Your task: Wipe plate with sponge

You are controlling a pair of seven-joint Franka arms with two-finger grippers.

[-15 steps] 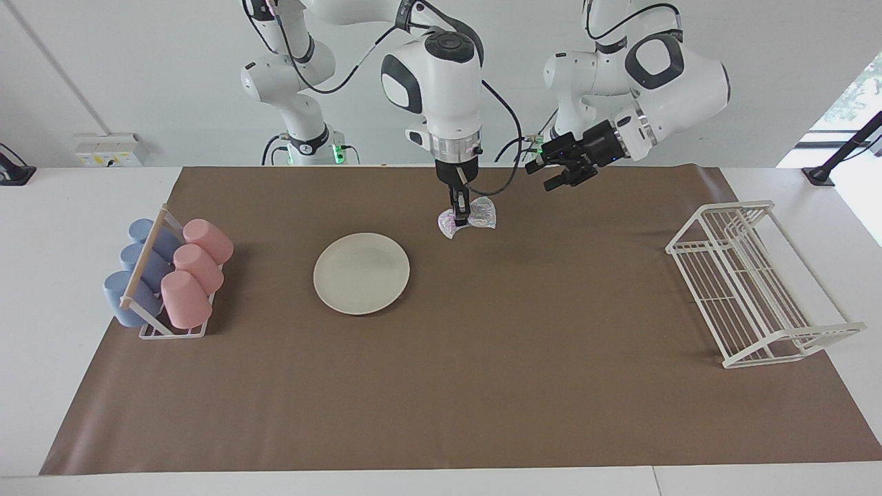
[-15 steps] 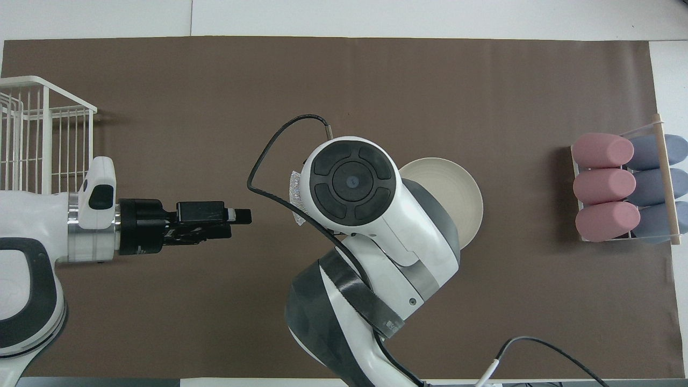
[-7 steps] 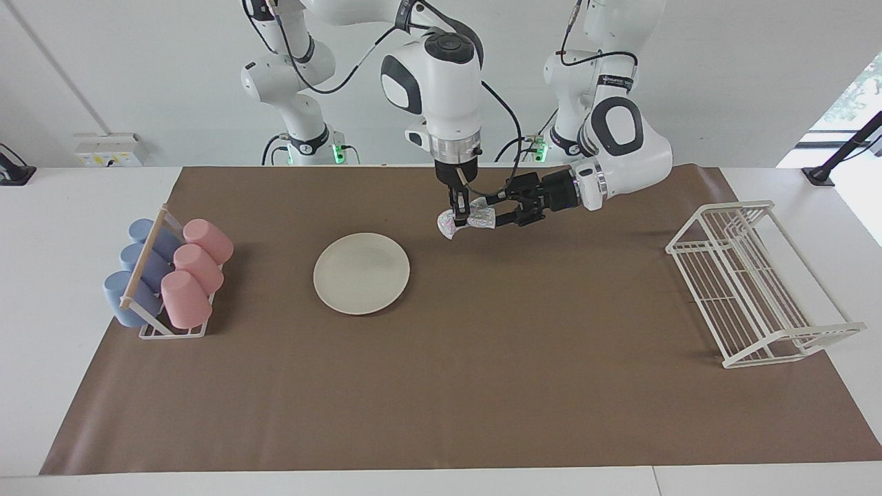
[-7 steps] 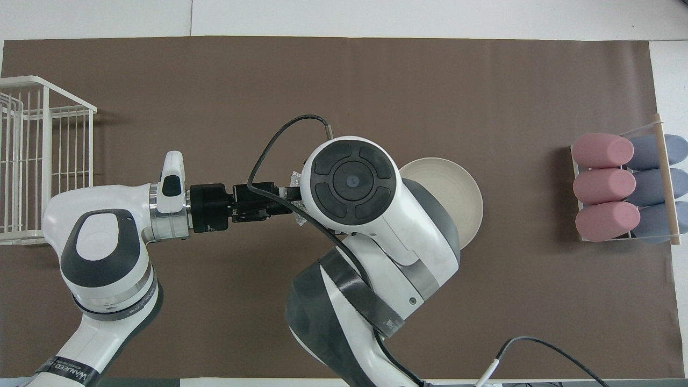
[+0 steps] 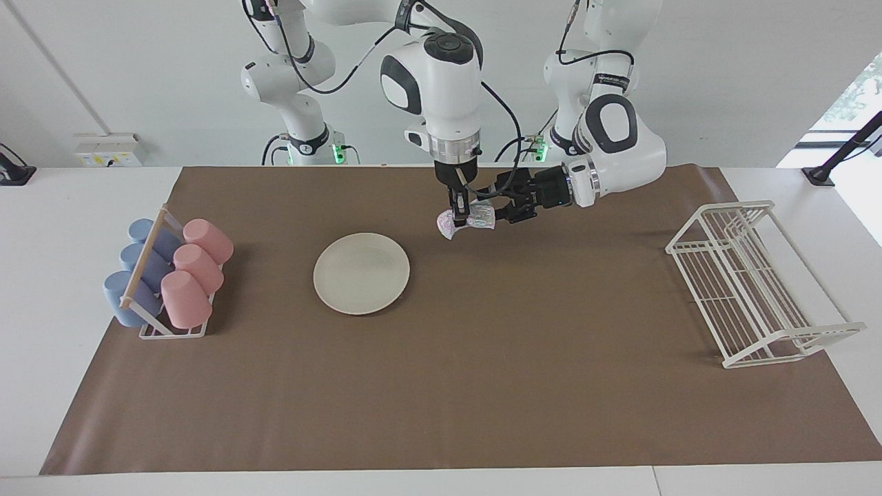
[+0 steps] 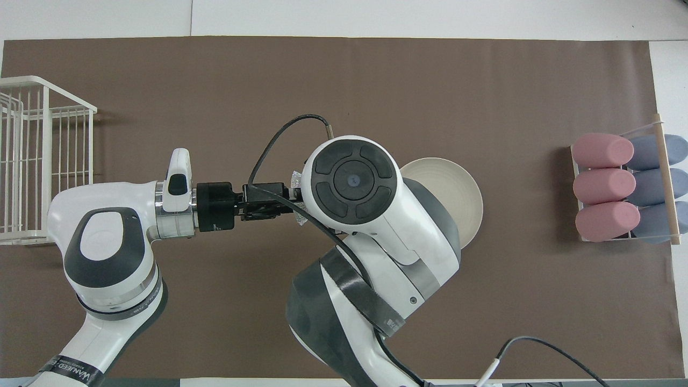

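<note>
Closing in from the side, the left hand (image 5: 497, 207) now brackets the sponge (image 5: 477, 219) that the right hand (image 5: 457, 210) pinches above the counter (image 5: 524, 331); a handover looks underway, its grip unclear. The plate (image 5: 361, 273) lies bare nearby.

One plate (image 5: 361, 273), one sponge (image 5: 475, 220), three pink cups (image 5: 195, 273), three blue cups (image 5: 138, 265), one cup rack (image 5: 153, 331), one white wire rack (image 5: 754, 282), one brown mat (image 5: 482, 386), two arms (image 5: 441, 76).
</note>
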